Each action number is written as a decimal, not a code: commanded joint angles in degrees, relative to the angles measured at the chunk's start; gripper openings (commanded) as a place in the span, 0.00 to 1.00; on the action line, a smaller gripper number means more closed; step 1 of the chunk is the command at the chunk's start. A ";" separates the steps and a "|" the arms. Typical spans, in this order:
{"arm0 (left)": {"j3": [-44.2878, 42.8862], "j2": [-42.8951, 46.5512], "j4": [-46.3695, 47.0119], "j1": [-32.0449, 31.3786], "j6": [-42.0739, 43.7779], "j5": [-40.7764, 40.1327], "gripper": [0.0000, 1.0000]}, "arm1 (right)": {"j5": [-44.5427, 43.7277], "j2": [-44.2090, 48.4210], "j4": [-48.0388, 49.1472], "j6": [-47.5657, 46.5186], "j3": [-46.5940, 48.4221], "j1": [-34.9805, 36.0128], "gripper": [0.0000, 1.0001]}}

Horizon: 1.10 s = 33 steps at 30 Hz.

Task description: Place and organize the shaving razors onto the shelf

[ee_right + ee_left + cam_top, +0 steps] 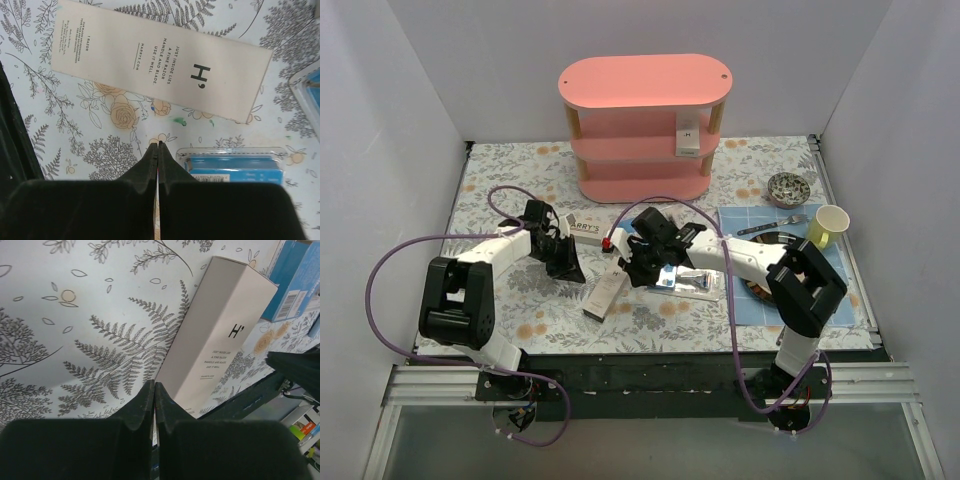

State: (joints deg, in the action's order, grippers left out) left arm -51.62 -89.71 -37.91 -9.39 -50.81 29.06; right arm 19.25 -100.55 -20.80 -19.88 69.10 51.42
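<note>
The shelf [642,80] is pink with pale wooden posts. The tablecloth [510,190] is white, printed with grey ferns and pale orange flowers. The box [160,75] is cream with black lettering. The packet [232,167] shows blue card. The cup [830,226] is yellow.

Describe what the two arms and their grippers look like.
Both arms have white links and black joints. A purple cable loops along the left arm and another along the right arm. The left gripper and right gripper are black, with wedge-shaped fingers tapering to tips.
</note>
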 commanded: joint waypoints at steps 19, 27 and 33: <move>-7.28 -7.85 1.44 -6.61 -1.67 7.16 0.05 | -5.01 -11.69 5.42 6.17 9.91 0.35 0.01; -6.22 -2.94 0.21 -6.61 -0.08 3.82 0.06 | -7.29 -8.79 5.06 5.64 6.93 0.17 0.01; -5.95 0.59 -1.37 -5.91 1.32 -3.21 0.05 | -5.72 -5.10 1.38 4.68 2.89 0.17 0.01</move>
State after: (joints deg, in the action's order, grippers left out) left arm -57.36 -93.41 -37.78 -15.62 -51.27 31.24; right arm 12.12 -110.67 -17.61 -14.13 74.00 51.13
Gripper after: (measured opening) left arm 0.057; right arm 0.021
